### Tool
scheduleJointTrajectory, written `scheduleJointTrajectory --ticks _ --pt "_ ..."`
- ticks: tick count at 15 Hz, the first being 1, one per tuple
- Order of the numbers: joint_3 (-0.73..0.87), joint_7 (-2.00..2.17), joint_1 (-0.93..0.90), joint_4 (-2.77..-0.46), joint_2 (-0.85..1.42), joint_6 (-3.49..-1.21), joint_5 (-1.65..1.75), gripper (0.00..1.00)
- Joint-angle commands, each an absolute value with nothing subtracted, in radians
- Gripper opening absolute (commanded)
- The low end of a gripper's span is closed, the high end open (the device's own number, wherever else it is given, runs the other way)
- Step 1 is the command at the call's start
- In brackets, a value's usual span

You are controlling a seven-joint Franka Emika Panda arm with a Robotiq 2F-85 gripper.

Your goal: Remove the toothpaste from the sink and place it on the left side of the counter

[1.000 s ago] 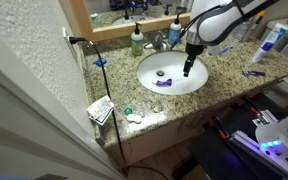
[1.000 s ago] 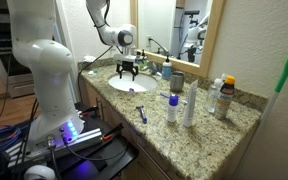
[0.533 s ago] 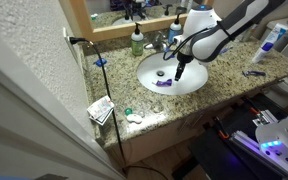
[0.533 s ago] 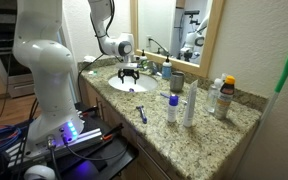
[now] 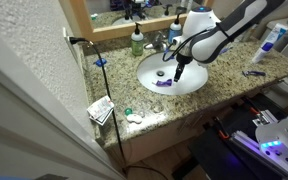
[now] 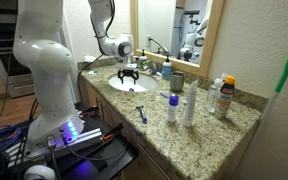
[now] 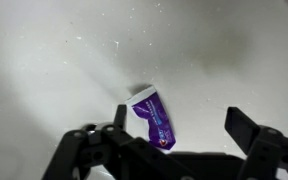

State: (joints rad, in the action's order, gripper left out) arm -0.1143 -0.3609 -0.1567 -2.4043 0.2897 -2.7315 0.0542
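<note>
Here, the black two-fingered pincer (image 7: 180, 124) hangs released inside the white oval sink (image 5: 191, 84), low over the small purple-blue toothpaste tube (image 7: 152, 118).
In the wrist view its jaws stand wide apart, and the tube lies flat on the white basin floor between them, nearer one side. In an exterior view the tube lies near the dark round drain (image 5: 163, 73), and the beige speckled granite bench (image 5: 234, 85) surrounds the basin.
</note>
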Motion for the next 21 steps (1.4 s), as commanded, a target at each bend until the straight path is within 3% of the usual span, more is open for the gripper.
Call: scheduleJointTrajectory --ticks 1,6,7,8,21 --pt "-0.189 -0.418 -0.091 -2.406 0.307 -2.804 0.010 1.00" --pt "-0.220 -0.398 -0.070 -2.404 0.305 -2.786 0.001 1.00" --pt "-0.295 -0.481 -0.015 -2.403 0.328 -2.838 -0.102 1.00" --pt "-0.223 -0.388 -0.075 -2.405 0.300 -2.796 -0.004 1.00" --pt "-0.270 -0.408 -0.047 -2.397 0.307 -2.747 -0.037 1.00"
